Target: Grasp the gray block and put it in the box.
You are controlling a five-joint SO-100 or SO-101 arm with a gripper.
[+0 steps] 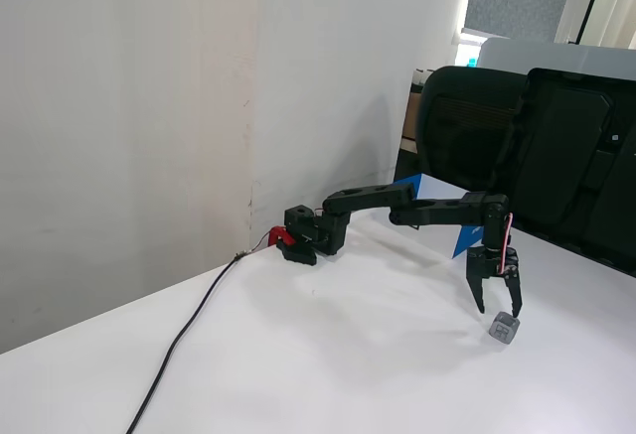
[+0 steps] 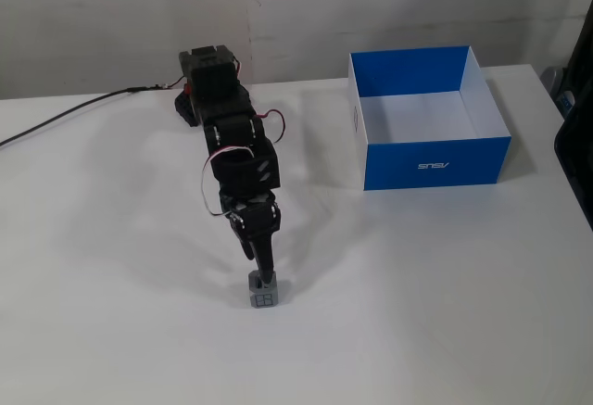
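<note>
Nearest the lens, the tiny gray cube block (image 2: 262, 291) sits on the white table (image 2: 417, 331). At two o'clock stands the blue-and-white cardboard box (image 2: 435, 166), printed "ASUS" upside down. From twelve o'clock, the black two-finger claw (image 1: 495, 310) spreads, one finger touching the block's top.

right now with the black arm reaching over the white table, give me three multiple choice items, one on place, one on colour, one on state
1. Where is the small gray cube?
A. inside the box
B. on the white table at the gripper's tip
C. beside the arm's base

2. What colour is the outside of the shallow cardboard box on the side nearest the camera?
A. blue
B. red
C. green

3. What does the box hold?
A. the cube
B. a cable
C. nothing visible

Answers:
1 B, the cube sits on the table at the black two-finger gripper.
2 A, that side shows blue.
3 C, its white floor is bare.
</note>
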